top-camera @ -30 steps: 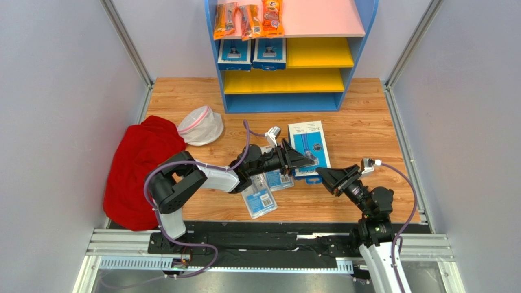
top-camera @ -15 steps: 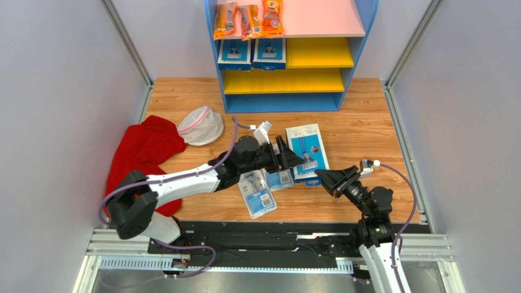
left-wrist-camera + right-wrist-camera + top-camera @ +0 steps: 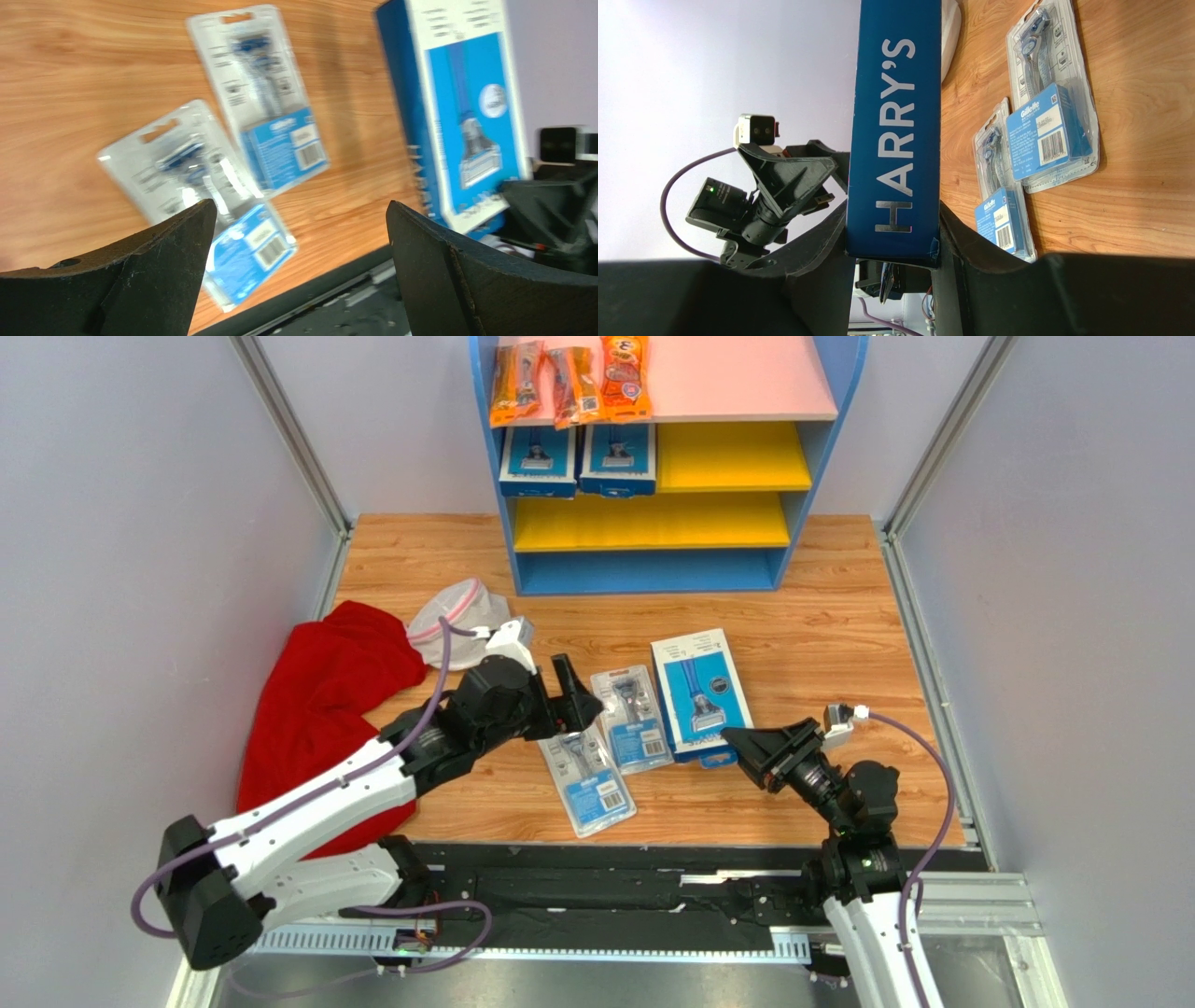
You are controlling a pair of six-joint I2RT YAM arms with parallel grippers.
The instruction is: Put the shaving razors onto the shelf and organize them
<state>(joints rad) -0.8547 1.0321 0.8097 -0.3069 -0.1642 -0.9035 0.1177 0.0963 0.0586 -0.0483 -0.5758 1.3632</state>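
1. Wooden tabletop (image 3: 842, 602) carried the blue-framed shelf (image 3: 645, 571) at its far edge; two boxed razors (image 3: 539, 459) (image 3: 619, 458) stood side by side at the left of its upper yellow board
2. Left gripper (image 3: 586, 703) hovered with its fingers spread wide, holding nothing, just beside two Gillette blister packs (image 3: 630, 717) (image 3: 588, 780) lying flat on the wood
3. Right gripper (image 3: 739, 746) pinched the near end of the blue Harry's razor box (image 3: 700, 693), which sat just right of the Gillette packs

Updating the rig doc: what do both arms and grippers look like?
Left arm: white links, black joints. Right arm: mostly black, white base link. Left gripper and right gripper: matte black wedge fingers. A purple cable runs to each wrist.
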